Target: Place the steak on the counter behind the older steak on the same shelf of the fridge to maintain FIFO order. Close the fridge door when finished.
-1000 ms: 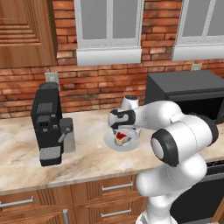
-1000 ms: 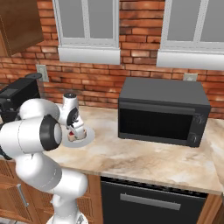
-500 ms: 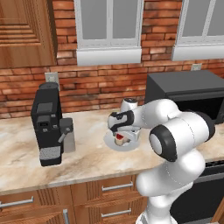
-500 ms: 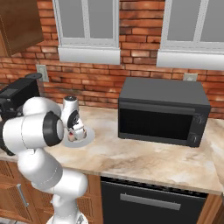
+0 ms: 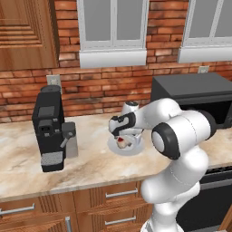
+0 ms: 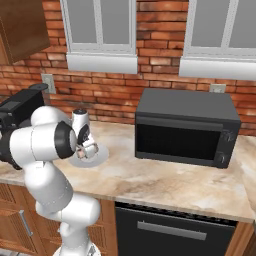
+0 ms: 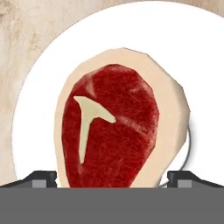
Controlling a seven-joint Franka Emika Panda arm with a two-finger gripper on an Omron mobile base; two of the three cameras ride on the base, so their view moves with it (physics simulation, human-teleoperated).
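The steak (image 7: 109,127) is a bright red cut with a cream fat rim. It lies on a white plate (image 7: 39,87) on the beige marbled counter (image 5: 90,163). My gripper (image 5: 121,141) points down over the plate (image 5: 131,148) and stands open. Its fingertips (image 7: 43,177) sit on either side of the steak, close to the rim. From the right base view the gripper (image 6: 85,152) hangs just above the steak (image 6: 82,155) on the plate (image 6: 99,156). The fridge, its door, the shelf and the older steak are out of view.
A black coffee machine (image 5: 50,129) stands on the counter left of the plate. A black microwave (image 6: 185,127) sits to the right against the brick wall. Wooden drawers with silver handles (image 5: 120,194) run below the counter edge.
The hand has come down a little lower over the plate, bringing its fingers beside the steak. The steak has shifted a little to the left on the plate, and the plate has hardly moved.
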